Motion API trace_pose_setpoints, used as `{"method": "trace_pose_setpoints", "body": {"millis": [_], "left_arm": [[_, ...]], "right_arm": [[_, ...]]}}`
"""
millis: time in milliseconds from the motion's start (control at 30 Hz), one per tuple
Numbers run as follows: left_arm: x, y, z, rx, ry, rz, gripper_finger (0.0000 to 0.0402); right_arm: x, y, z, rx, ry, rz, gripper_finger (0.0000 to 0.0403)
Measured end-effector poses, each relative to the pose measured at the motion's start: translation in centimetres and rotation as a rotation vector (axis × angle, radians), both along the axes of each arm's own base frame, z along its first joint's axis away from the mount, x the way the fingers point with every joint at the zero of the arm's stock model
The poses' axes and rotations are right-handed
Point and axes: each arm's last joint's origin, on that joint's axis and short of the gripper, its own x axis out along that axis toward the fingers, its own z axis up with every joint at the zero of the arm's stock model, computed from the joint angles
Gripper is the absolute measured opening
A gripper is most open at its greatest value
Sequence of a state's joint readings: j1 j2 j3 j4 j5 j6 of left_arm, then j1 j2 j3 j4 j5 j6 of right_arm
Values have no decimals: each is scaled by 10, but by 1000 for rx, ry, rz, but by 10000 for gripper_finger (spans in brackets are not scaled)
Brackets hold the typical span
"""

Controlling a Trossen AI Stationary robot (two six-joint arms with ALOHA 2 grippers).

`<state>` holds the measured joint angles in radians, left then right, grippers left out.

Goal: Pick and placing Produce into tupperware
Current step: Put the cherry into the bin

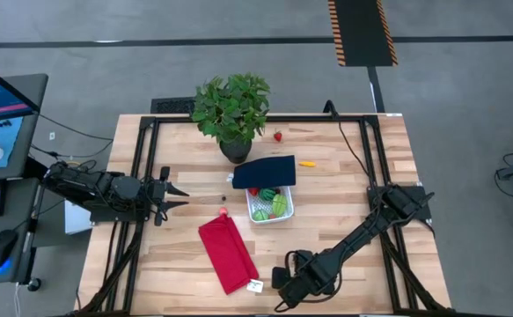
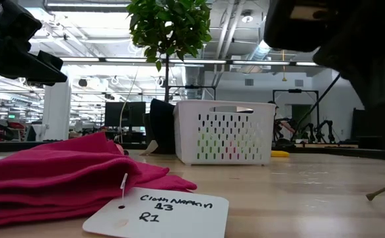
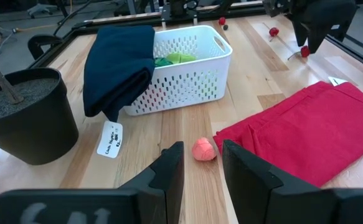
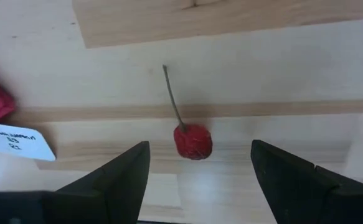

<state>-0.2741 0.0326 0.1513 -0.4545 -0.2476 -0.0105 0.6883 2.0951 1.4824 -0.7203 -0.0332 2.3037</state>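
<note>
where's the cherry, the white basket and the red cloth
cherry (image 4: 193, 141): right wrist view, on its red body.
white basket (image 3: 187, 87): left wrist view, on its perforated side wall.
red cloth (image 1: 227, 254): high view, on its middle.

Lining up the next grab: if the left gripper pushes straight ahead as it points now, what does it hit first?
Most likely the white basket: the fingers would pass over the small pinkish-red toy fruit just ahead of the left gripper. The red cloth lies off to one side, the white basket farther on.
</note>
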Motion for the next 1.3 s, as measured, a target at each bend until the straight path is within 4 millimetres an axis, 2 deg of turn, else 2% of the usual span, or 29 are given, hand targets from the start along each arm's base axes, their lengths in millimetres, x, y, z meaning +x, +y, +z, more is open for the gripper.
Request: {"method": "trace_pose_setpoints", "body": {"millis": [167,500,700,1067,1300], "left_arm": [[0,0,0,0,0,0,100],[0,0,0,0,0,0,100],[0,0,0,0,0,0,100],[0,0,0,0,0,0,100],[0,0,0,0,0,1,100]], "right_arm": [[5,-2,-11,49,64,0,301],[7,-5,-12,45,63,16,293],[7,-6,-13,40,63,15,249],[10,-9,-14,31,51,2,138],[14,-13,-14,26,43,-4,116]]}}
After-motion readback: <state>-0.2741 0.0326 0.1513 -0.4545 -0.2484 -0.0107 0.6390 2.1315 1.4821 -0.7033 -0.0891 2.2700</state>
